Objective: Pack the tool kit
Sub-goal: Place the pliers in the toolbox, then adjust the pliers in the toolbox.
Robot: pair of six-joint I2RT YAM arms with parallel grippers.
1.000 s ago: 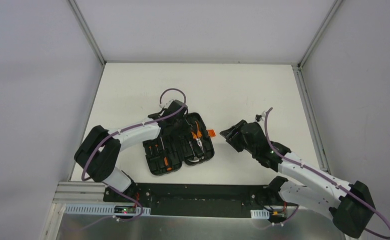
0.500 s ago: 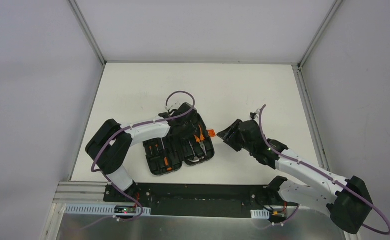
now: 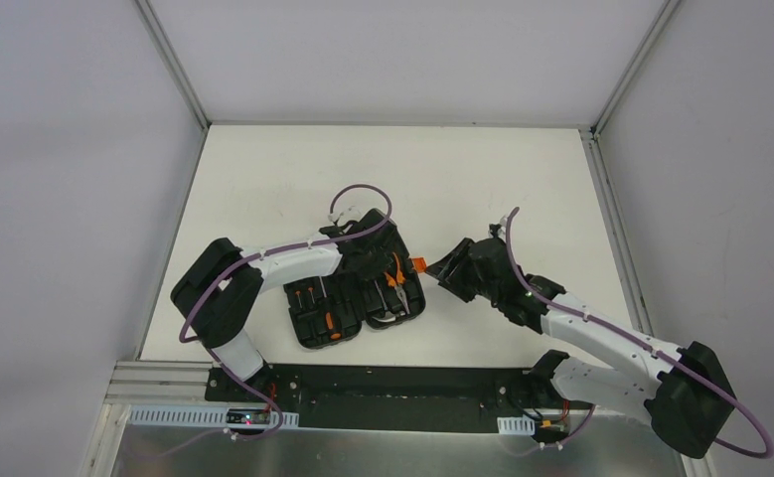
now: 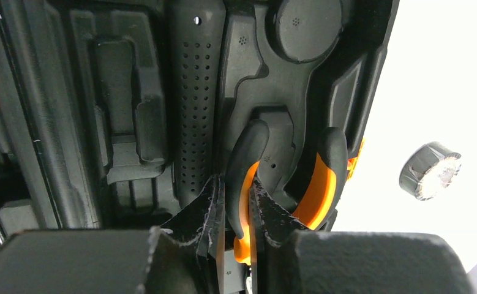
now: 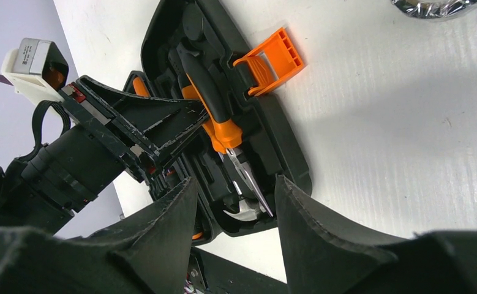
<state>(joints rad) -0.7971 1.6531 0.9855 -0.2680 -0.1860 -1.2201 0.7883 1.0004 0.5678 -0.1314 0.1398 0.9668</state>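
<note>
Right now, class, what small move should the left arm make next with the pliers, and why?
Likely open the left gripper to release the pliers. Its fingers pinch one handle, and the pliers already lie in their moulded slot of the open case. Whether they are fully seated I cannot tell.

We've got the left gripper (image 3: 376, 266) down inside the case (image 3: 313, 323), its fingers crowding the pliers (image 4: 324, 184), so that slot is blocked from above. The orange latch (image 3: 418, 264) juts out toward the right gripper (image 3: 450, 266), and that side is tight. Beyond the case, open table (image 3: 462, 169) leaves room for an approach.
</note>
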